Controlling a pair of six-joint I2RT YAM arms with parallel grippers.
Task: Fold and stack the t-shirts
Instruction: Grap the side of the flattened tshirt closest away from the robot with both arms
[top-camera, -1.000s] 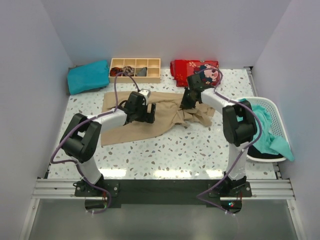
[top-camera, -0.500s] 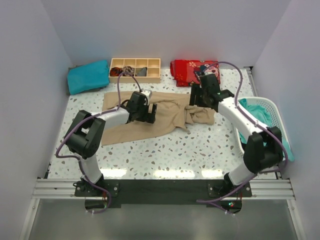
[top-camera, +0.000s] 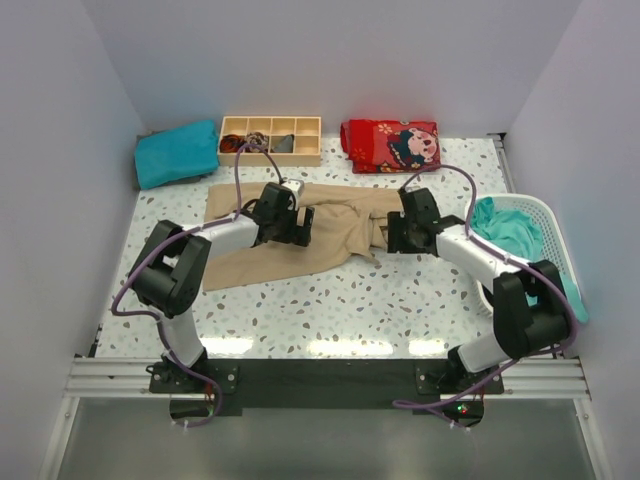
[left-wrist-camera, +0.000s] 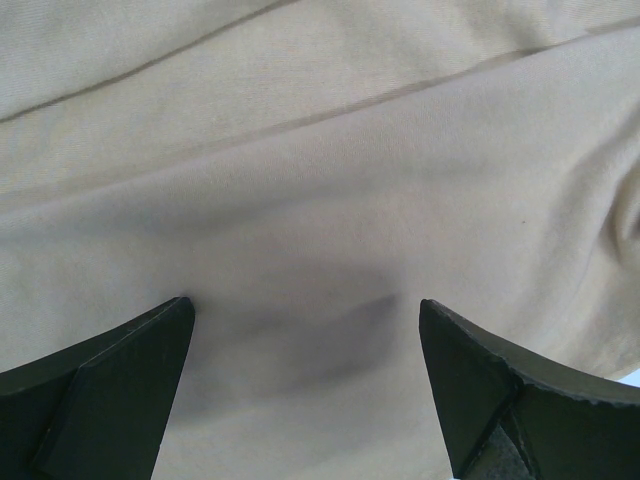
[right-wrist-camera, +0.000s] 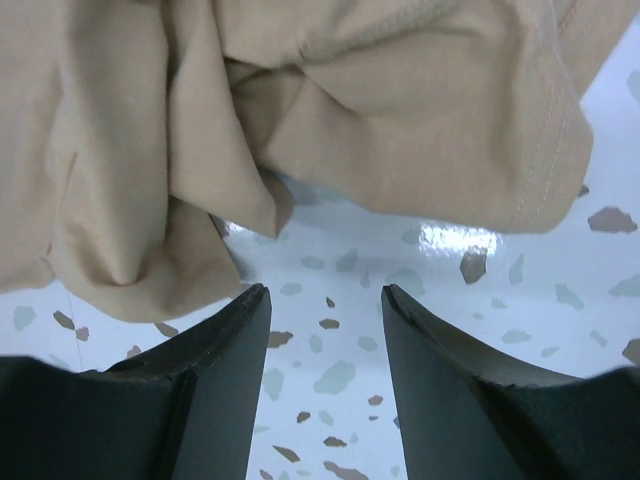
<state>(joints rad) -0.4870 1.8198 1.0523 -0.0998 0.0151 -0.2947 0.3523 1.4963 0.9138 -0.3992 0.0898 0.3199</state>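
A: What's around you, left to right?
B: Folded teal t-shirt (top-camera: 176, 152), wooden divider tray (top-camera: 271, 139) and red printed cloth (top-camera: 390, 145) sit along the back. Tan t-shirt (top-camera: 320, 240) is mid-worktop (top-camera: 350, 290), soft, with its right end crumpled. Your left hand (top-camera: 300, 225) is spread wide over it, empty. Your right hand (top-camera: 395, 235) is parted and empty at the crumple. White basket (top-camera: 528, 201) of teal shirts (top-camera: 505, 230) is far right.

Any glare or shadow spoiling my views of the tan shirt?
Top external: glare streaks along the near edge of the table, clear of the tan shirt. Left wrist: soft shadow on it under the left hand. Right wrist: small glare patch on the table beside the hem.
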